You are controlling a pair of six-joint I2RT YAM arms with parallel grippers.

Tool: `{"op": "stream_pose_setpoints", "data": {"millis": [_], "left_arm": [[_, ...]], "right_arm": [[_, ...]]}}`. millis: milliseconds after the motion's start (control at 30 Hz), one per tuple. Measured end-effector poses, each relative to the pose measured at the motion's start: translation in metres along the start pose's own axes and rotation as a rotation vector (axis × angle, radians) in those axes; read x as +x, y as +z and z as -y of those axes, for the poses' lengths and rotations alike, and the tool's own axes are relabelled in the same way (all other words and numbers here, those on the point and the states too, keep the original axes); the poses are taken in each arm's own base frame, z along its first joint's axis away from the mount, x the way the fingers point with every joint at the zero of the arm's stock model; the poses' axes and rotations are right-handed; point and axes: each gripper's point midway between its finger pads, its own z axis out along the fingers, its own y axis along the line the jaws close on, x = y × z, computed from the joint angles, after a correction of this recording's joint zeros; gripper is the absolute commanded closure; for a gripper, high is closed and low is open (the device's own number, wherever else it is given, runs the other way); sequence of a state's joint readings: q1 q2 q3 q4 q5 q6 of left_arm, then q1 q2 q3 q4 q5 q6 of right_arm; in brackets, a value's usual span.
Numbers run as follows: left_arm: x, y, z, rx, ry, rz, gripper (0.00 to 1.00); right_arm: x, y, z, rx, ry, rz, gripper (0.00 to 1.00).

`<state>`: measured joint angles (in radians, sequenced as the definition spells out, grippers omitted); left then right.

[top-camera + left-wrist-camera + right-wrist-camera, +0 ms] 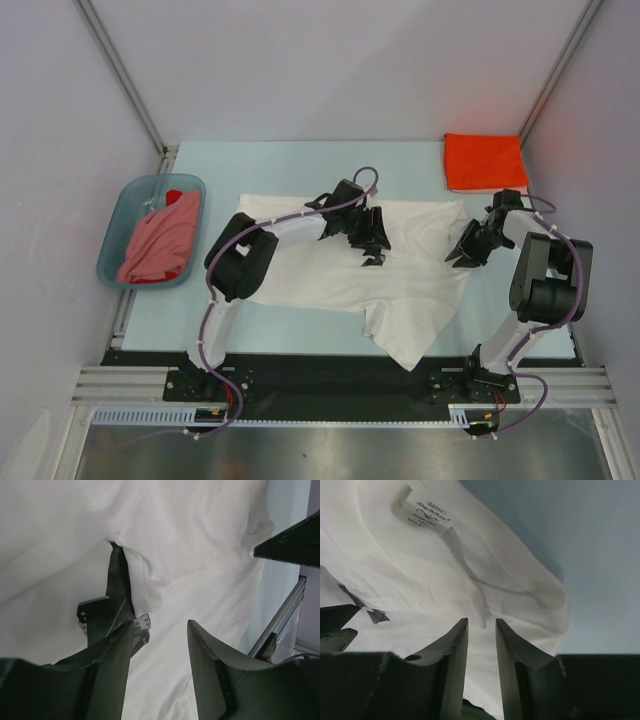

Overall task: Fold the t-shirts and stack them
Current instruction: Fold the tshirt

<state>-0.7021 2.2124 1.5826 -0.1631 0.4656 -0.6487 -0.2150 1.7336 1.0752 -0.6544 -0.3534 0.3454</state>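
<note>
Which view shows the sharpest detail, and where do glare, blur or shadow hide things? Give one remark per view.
Top external: even light, sharp, faint arm shadows on the white t-shirt. Left wrist: cloth nearly washed out, folds faint; left hand dark, soft-edged. Right wrist: sharpest, collar label print partly readable; right hand a dark silhouette.

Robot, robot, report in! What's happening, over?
Left hand open over white t-shirt. Right hand slightly open at its collar. Orange t-shirt folded, far right. Nothing blocking.
</note>
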Motion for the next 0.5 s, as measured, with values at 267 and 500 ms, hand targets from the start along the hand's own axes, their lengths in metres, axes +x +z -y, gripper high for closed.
{"op": "stream_pose_setpoints", "data": {"millis": [267,500], "left_arm": [[0.002,0.011,-0.012,-0.036,-0.043,-0.017,0.49],[-0.003,0.02,-0.011,-0.025,-0.064,-0.015,0.59]], "right_arm": [[0.001,0.006,0.001,-0.009,0.002,-0.018,0.67],[0.002,0.012,0.002,-0.011,0.008,-0.032,0.68]]}}
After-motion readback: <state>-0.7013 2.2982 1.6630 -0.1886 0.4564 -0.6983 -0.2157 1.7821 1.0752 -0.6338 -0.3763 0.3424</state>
